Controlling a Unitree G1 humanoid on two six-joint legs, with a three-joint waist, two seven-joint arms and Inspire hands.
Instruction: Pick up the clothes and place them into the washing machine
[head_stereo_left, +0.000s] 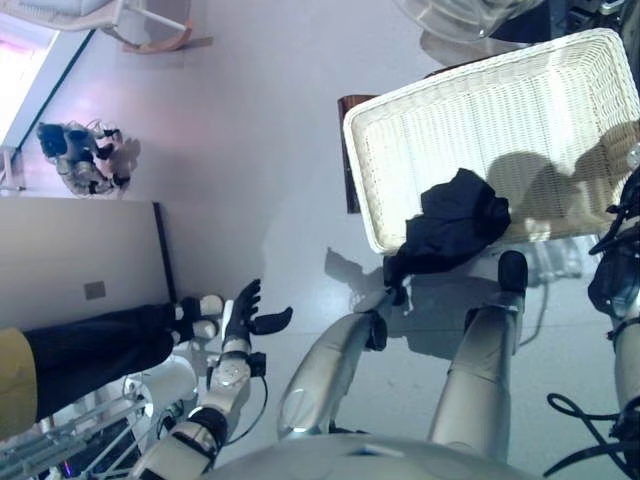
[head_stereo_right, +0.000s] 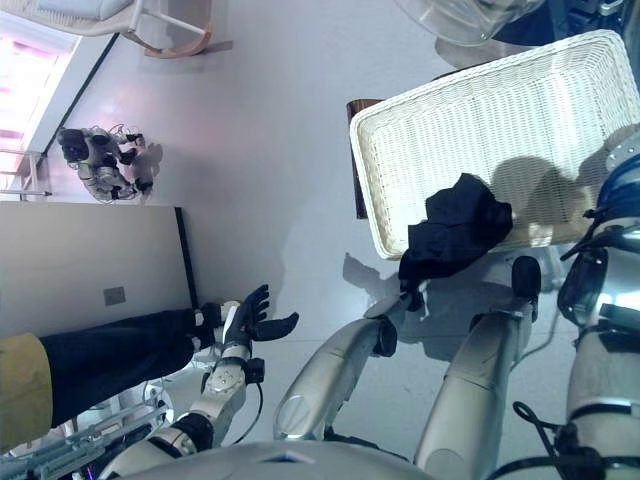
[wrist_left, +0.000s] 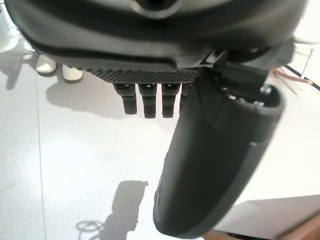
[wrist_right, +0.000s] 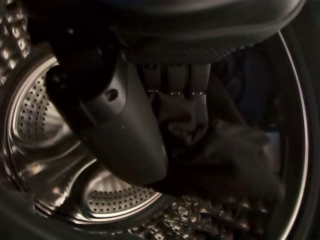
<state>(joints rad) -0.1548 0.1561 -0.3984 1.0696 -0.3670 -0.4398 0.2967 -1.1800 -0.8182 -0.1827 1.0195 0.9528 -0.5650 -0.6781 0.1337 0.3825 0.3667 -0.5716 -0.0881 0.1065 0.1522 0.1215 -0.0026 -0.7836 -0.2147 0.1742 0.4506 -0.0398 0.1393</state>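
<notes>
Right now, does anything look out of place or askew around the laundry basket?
Yes. The dark garment is draped over the near rim of the white wicker basket, with one end hanging outside toward the floor rather than lying inside. It looks liable to slip out. Nothing seems spilled or damaged.

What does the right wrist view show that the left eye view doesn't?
Only the right wrist view shows the right hand reaching inside the washing machine drum, with dark cloth past its fingers.

Only the left eye view shows the white wicker basket with a dark garment draped over its rim, the open left hand, and a person's legs.

They share nothing clearly.
</notes>
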